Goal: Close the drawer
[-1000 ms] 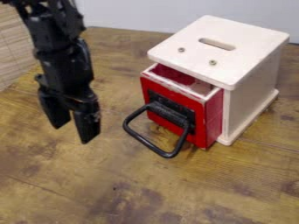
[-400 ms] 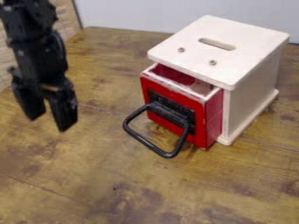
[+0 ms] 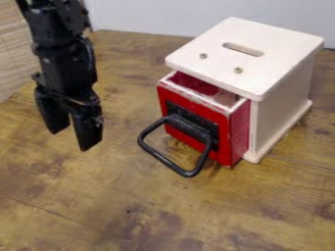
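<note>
Now gripper (image 3: 71, 125) jaws spread, empty, w/ drawer (image 3: 201, 116) ajar well apart to its right

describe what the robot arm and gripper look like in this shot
The arm is all black, a blocky, angular column with glossy highlights along its edges. It ends in the gripper, also black, with two thick, flat fingers that taper to blunt tips. No markings or coloured parts are discernible; any cabling is too dark to tell apart from the body.
</note>
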Available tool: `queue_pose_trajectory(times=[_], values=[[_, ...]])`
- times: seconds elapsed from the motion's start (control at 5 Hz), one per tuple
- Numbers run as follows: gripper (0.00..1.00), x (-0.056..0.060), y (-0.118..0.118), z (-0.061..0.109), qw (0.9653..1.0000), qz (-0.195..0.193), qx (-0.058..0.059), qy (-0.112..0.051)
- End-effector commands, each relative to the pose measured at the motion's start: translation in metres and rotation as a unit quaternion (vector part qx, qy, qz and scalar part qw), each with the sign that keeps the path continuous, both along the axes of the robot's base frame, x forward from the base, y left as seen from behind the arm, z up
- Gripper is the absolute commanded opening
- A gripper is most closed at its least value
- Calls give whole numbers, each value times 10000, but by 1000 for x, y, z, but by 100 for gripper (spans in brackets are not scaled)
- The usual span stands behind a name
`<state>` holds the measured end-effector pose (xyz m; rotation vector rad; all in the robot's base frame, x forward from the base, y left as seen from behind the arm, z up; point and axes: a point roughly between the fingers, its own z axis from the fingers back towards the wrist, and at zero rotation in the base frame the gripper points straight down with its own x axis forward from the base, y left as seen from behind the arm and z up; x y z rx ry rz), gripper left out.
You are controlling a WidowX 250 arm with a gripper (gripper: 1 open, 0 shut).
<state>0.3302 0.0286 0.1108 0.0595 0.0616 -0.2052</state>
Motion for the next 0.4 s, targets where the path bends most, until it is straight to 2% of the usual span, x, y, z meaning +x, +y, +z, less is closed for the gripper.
queue_pose_trajectory(times=[0.0,0.2], values=[[100,3,-1,15,9996,56,1,-288],[100,7,-6,23,9993,228,-70,-278]])
